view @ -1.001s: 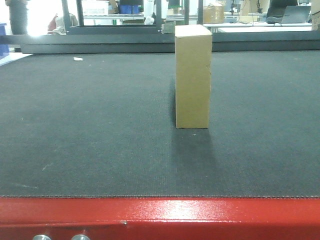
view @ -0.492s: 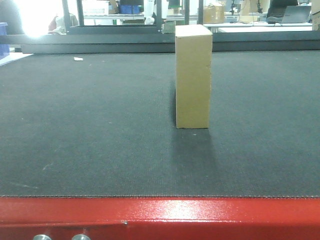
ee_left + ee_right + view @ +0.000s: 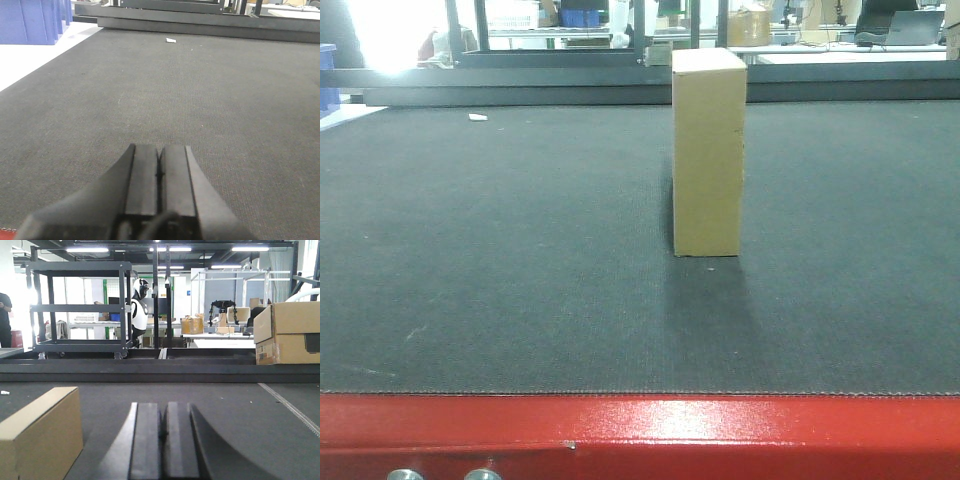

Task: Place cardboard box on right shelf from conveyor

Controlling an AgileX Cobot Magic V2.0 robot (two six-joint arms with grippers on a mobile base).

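The fingers (image 3: pixel 145 172) of the left gripper (image 3: pixel 159 148) are pressed together, empty, low over the wide dark grey textured conveyor belt (image 3: pixel 500 250). The right gripper (image 3: pixel 163 407) is likewise closed on nothing. The plain tan oblong cardboard box (image 3: pixel 708 160) sits on the belt, ungrasped, beside the right gripper, probably awaiting pickup.

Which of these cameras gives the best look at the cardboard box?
The front-facing view: the whole cardboard box sits on the belt, unobstructed. The right wrist view catches only part of it at its left edge; the left wrist view shows none.
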